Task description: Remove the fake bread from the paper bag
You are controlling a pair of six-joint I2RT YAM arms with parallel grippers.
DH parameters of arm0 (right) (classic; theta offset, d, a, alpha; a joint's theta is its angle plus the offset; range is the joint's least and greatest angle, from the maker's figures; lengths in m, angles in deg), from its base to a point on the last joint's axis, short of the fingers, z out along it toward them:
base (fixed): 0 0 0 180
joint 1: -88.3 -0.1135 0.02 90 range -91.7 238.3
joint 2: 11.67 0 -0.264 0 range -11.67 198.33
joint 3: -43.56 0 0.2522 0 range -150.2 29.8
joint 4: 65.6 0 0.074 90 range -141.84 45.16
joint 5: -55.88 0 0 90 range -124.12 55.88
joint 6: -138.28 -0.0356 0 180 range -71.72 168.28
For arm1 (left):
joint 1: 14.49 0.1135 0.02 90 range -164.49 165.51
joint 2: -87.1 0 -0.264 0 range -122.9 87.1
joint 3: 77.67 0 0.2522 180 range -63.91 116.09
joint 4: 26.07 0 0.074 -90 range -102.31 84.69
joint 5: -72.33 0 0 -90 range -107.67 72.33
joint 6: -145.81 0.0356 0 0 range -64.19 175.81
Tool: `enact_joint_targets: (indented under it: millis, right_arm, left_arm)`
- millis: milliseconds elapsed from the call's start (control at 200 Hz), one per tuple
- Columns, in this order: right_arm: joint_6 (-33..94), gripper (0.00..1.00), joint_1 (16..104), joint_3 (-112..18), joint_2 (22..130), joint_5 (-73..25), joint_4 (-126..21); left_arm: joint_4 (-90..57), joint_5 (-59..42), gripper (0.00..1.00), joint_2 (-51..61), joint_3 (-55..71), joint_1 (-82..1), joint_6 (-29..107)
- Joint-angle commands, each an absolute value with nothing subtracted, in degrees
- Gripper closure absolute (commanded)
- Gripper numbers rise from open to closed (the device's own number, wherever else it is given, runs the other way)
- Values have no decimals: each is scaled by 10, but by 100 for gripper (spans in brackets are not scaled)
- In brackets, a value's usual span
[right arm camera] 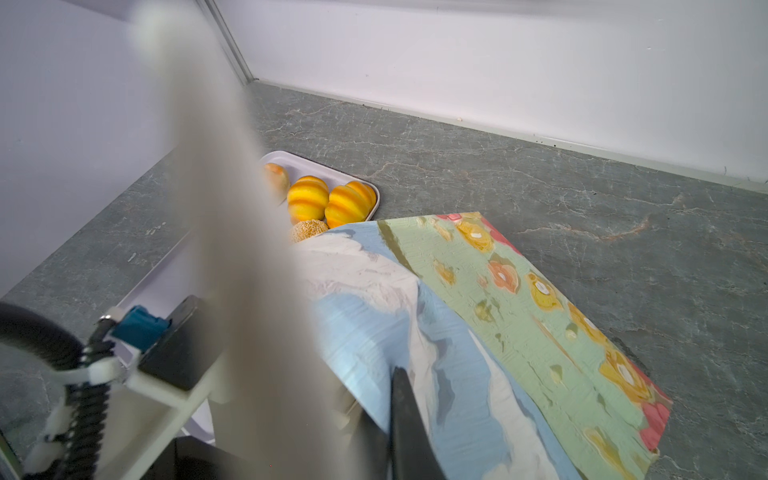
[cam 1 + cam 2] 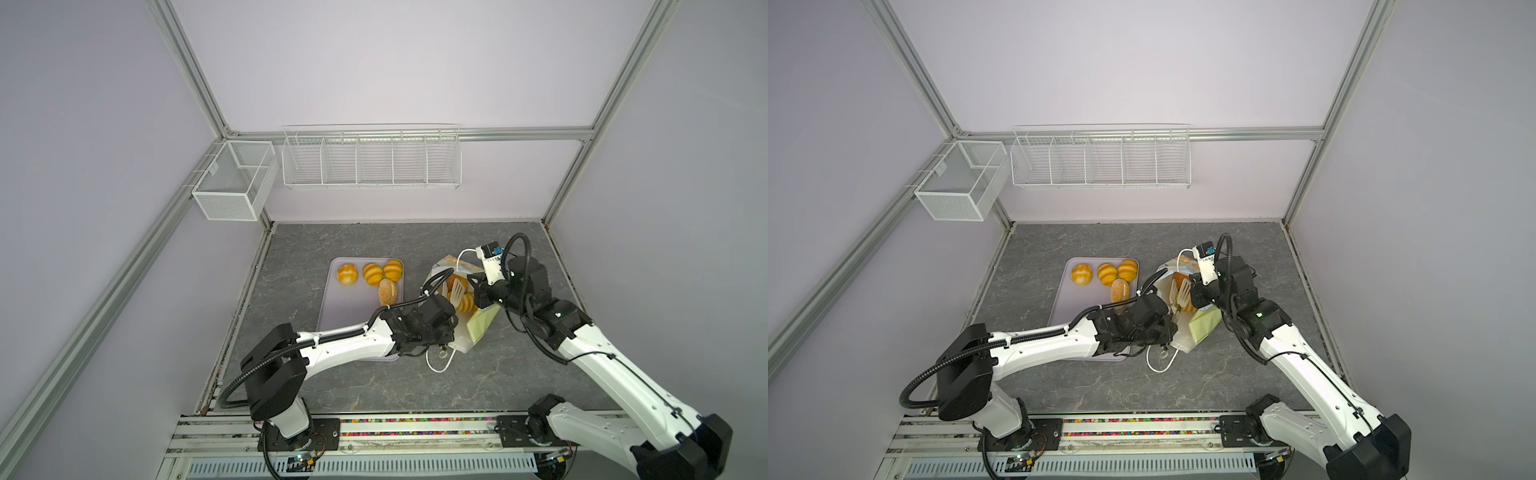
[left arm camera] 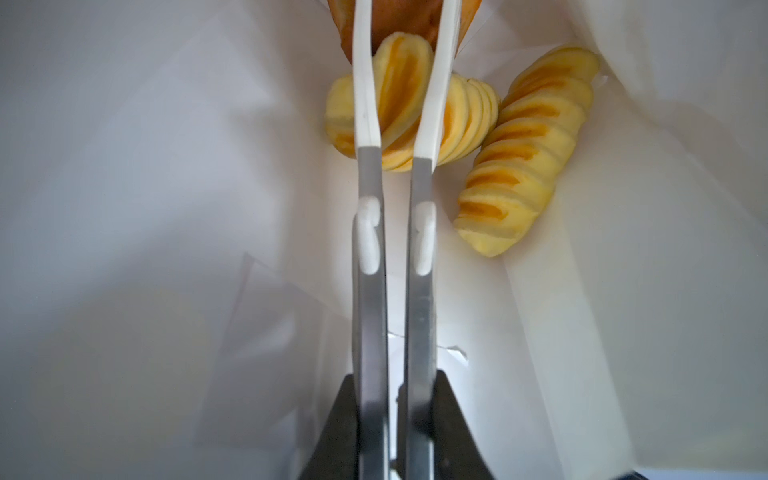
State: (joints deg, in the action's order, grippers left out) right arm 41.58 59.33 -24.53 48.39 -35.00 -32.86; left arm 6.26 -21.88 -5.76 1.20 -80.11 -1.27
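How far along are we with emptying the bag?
Four breads already lie on the tray. In hand: the tongs in the left gripper clamp one long loaf inside the paper bag, while the right gripper pinches the bag's rim. Remaining: that loaf, a second long loaf beside it and a brown bun behind them are not yet out.

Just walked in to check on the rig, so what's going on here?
The left gripper holds a pair of tongs, reached into the paper bag and pinched on one long ridged loaf. The right gripper seems to grip the bag's rim, holding it open. A second loaf and a browner bun lie inside too. Four breads sit on the tray beside the bag.
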Motion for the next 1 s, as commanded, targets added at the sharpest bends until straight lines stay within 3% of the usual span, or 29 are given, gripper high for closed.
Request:
enact_joint_targets:
  millis: [0,450,995]
  right_arm:
    - [412,93,594,-252,492,-370,-319]
    - [397,93,594,-260,493,-402,-307]
    - [410,93,594,-243,494,-352,-330]
  left_arm:
    - [53,-214,100,-17,2,-799,8]
    - [104,-253,100,39,5,-813,119]
    - [23,-190,100,8,-19,-813,61]
